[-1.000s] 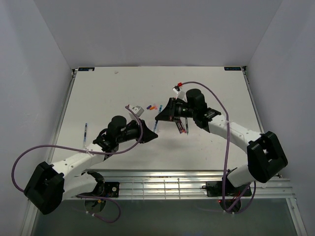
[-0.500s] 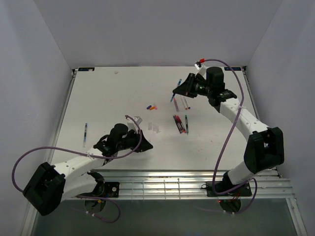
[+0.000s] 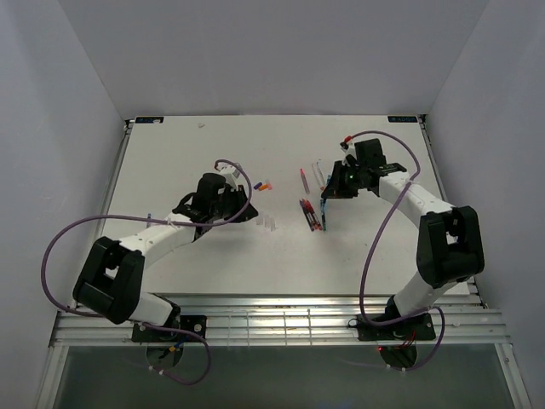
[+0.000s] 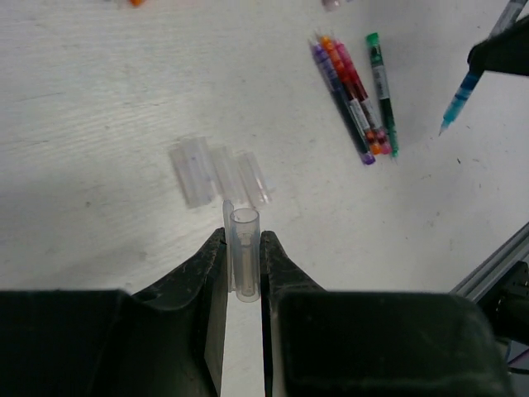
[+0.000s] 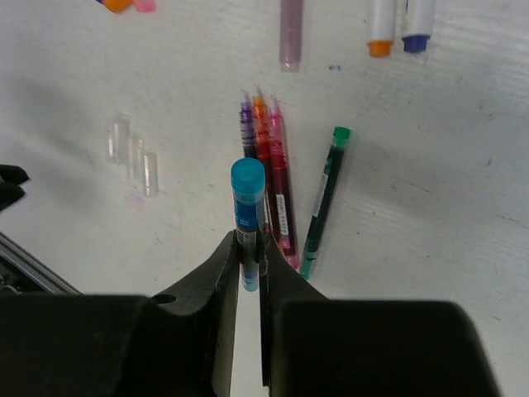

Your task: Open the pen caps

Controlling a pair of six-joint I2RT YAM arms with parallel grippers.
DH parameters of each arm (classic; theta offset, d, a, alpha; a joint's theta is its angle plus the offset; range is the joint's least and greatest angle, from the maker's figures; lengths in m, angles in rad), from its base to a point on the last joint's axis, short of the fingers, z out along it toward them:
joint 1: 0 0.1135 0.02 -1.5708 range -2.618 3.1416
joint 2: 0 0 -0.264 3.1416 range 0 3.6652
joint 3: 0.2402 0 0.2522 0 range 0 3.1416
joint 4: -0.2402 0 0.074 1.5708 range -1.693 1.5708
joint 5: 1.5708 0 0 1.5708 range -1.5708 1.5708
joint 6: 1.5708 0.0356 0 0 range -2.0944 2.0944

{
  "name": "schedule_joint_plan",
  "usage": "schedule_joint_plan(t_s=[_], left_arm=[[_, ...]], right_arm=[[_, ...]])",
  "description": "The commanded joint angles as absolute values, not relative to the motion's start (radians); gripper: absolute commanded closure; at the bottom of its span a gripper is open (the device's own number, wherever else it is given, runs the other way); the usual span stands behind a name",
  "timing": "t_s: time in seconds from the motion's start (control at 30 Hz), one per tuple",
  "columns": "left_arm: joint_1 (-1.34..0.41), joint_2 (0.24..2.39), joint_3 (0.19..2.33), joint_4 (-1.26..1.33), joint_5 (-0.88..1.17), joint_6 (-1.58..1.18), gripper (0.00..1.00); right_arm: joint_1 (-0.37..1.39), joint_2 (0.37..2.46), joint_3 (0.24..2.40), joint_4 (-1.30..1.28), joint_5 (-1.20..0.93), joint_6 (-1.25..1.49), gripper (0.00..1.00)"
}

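Surface: white, matt, lightly scuffed. Boxed in by pale grey walls on three sides, with a ribbed metal rail along the near edge.

Left tool: pressed onto a clear cap, open mouth toward the lens, just short of the loose clear caps lying side by side on the surface.

Right tool: clamped on a blue pen, held steeply, round blue end toward the lens, over the near end of the bundle of pens — purple, orange and dark red barrels, touching, flat on the surface. Green pen just beside the bundle, angled slightly away.

Top external view only: both tools near mid-surface and well apart, with the bundle between them; small coloured caps grouped beyond the left tool.

Right wrist view: a pale pink barrel and two whitish pens, one orange-tipped and one blue-tipped, beyond the bundle.

Left wrist view only: the writing tip of the blue pen, pointing down beside the green pen — contact with the surface cannot be told.
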State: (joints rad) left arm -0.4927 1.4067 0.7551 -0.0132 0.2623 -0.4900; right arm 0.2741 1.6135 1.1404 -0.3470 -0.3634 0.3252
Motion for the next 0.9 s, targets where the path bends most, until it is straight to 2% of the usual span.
schedule_joint_plan(t_s=[0.0, 0.13, 0.3, 0.5, 0.6, 0.73, 0.87], left_arm=[[-0.399, 1.431, 0.779, 0.044, 0.331, -0.453, 0.99], [-0.338, 1.505, 0.791, 0.077, 0.422, -0.436, 0.95], [-0.33, 1.623, 0.788, 0.155, 0.525, -0.469, 0.83], [-0.33, 1.716, 0.801, 0.218, 0.578, -0.512, 0.81], [-0.33, 1.744, 0.802, 0.23, 0.575, -0.518, 0.77], [-0.33, 1.75, 0.792, 0.245, 0.568, -0.522, 0.67], [-0.33, 1.749, 0.781, 0.249, 0.557, -0.52, 0.64]], right_arm=[[0.264, 1.673, 1.112, -0.39, -0.345, 0.259, 0.92], [0.255, 1.712, 1.106, -0.382, -0.339, 0.242, 0.92], [0.238, 1.735, 1.103, -0.368, -0.33, 0.236, 0.92], [0.232, 1.785, 1.101, -0.348, -0.33, 0.221, 0.92], [0.229, 1.812, 1.104, -0.336, -0.345, 0.221, 0.9], [0.229, 1.827, 1.104, -0.311, -0.357, 0.222, 0.86], [0.229, 1.83, 1.094, -0.292, -0.371, 0.227, 0.81]])
